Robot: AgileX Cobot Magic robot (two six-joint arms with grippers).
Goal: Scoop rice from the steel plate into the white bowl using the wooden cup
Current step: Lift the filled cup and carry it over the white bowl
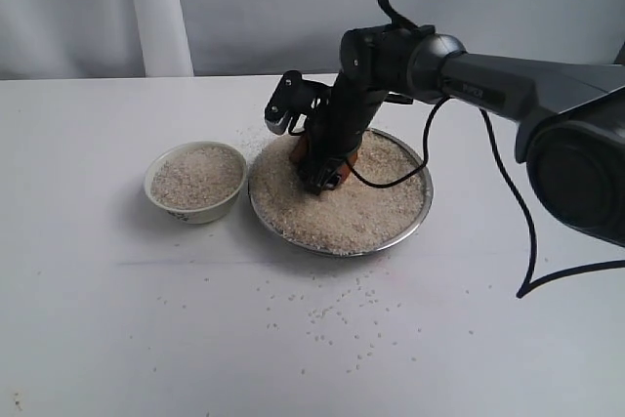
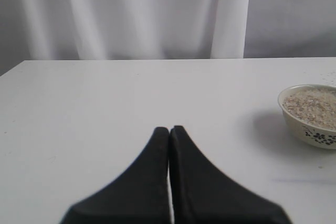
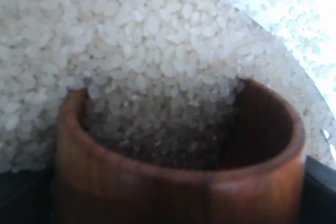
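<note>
Right gripper (image 1: 325,171) was clamped on the wooden cup (image 3: 178,182), dug into the rice (image 3: 157,51) of the steel plate (image 1: 411,226); the white bowl (image 1: 200,210) was nearly filled, so little was judged left.

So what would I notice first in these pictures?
The black right gripper holds the wooden cup dug into the rice heaped on the steel plate, mid-table. To the plate's left in the exterior view sits the white bowl, already full of rice, and loose grains speckle the table in front.
</note>
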